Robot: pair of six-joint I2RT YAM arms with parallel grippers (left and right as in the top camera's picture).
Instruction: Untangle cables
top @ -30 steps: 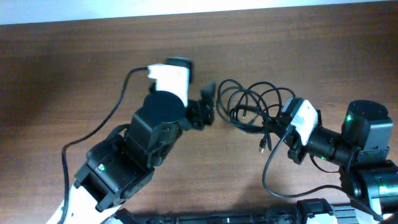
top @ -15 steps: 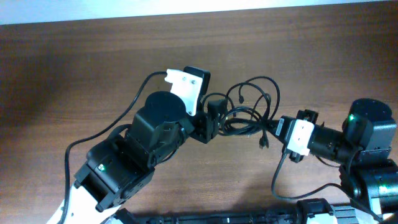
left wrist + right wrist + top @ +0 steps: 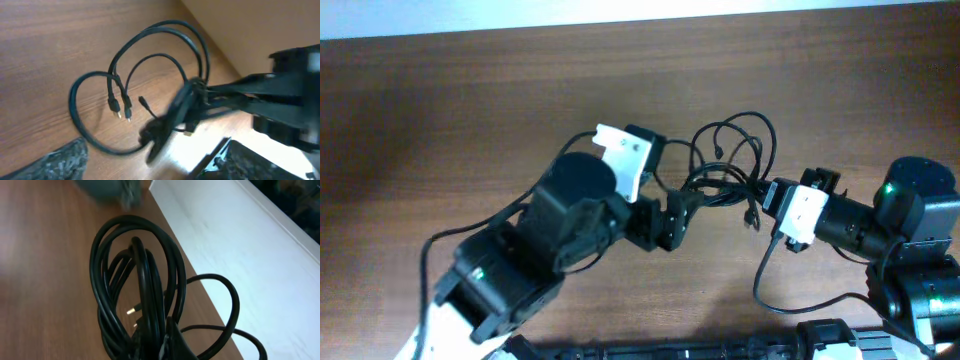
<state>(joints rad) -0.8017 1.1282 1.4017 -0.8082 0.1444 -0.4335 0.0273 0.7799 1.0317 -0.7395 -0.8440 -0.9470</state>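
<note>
The cables (image 3: 720, 184) hang as one loose knot of loops above the bench (image 3: 440, 100), between the two arms and towards the far edge. The step in hand looks like the opening pull, with one arm anchoring the bundle while the other finds a strand to draw out. The right fingers (image 3: 761, 196) are clamped on the cables. The left wrist view shows them as two long dark prongs closing on the point where several strands cross (image 3: 194, 90). The right wrist view shows only the thick bunch of loops (image 3: 145, 280) fanning away from that grip over the bench, with a small metallic tip (image 3: 131, 311) among them. The left fingers (image 3: 676, 216) sit at the near side of the knot and stand apart. Their pads show at the two lower corners of the left wrist view, with a blurred strand running between them, but I cannot tell whether that strand touches either pad. Two plug ends (image 3: 120, 112) hang side by side above the bench inside the wider loop, free of the crossing. The next move probably calls for the left fingers to close on a single strand rather than the whole bunch. They would then draw it away from the right grip, so that a loop slides open and the plug ends can pass through without tightening the crossing.
</note>
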